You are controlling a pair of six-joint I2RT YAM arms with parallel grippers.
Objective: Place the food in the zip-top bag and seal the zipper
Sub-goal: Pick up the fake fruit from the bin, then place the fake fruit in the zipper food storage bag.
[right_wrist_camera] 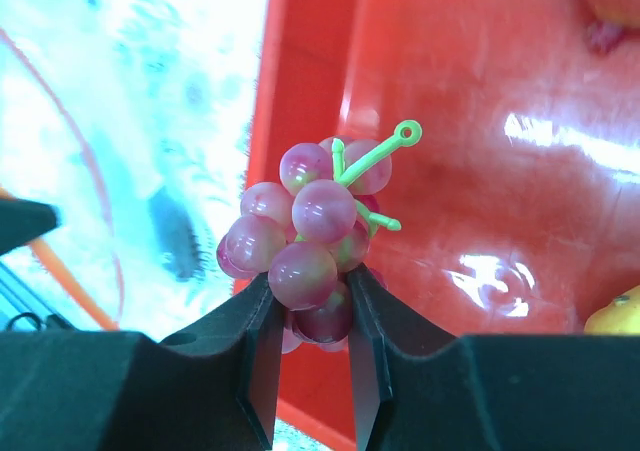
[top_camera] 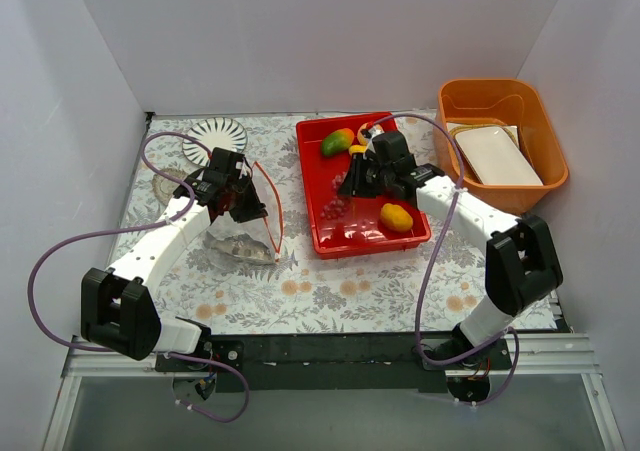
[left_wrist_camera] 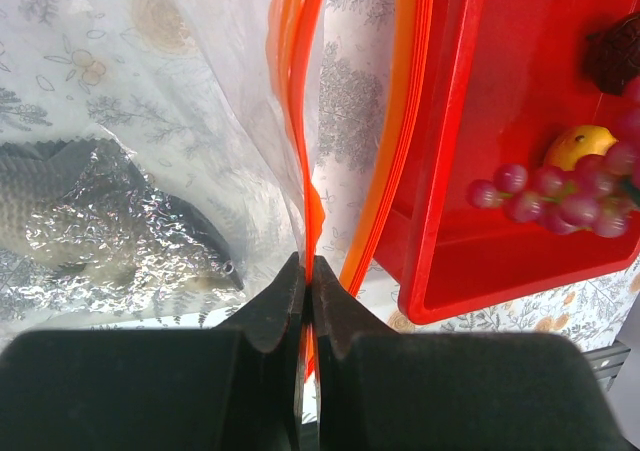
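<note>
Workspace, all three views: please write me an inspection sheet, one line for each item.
Surface: flowered table cloth, lying flat.
Job's things: zip-top bag lies open left of the red tray, with the silver fish inside; zipper unsealed; mango and yellow fruit in the tray; purple grapes at its left wall.
Clutter: striped plate far left; orange bin far right, holding a white dish.
Grippers: left gripper shut on the zipper; right gripper has fingers against both sides of the grapes.
Cables: a purple cable loops beside each arm.
Surroundings: white walls on three sides.
</note>
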